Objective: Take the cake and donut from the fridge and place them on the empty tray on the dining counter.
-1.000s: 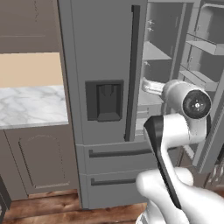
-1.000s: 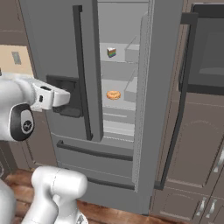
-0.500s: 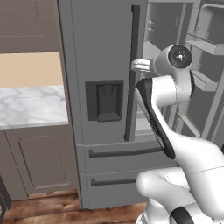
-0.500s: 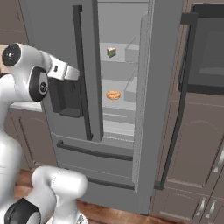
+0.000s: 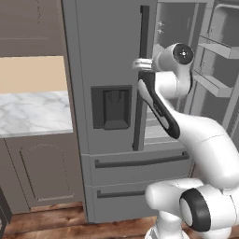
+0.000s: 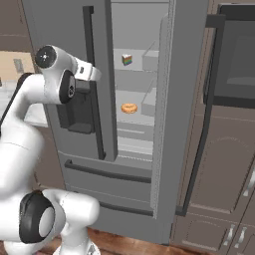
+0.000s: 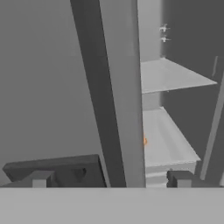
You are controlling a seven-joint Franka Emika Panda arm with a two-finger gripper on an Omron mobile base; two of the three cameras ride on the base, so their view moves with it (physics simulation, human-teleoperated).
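The grey fridge (image 6: 55, 30) has its right door (image 6: 184, 99) swung open and its left door (image 5: 107, 46) closed. Inside, the rainbow cake (image 6: 127, 60) sits on an upper shelf. One shelf lower lies the orange-tan donut (image 6: 129, 107), an orange sliver (image 7: 144, 141) past the door edge in the hand view. My gripper (image 7: 111, 179) is open and empty, facing the left door's dark handle (image 7: 96, 96) at about cake height, left of the opening. The tray and the dining counter are out of view.
A marble wall counter (image 5: 32, 112) over a grey cabinet stands left of the fridge. The open door's shelves (image 5: 214, 46) project at the right. A dark wall oven (image 6: 234, 64) and brown cabinets (image 6: 224, 164) flank the fridge's right side.
The arm has risen, and the hand has swung up and over to the left door's handle. The jaws stayed open. Cake and donut have not moved.
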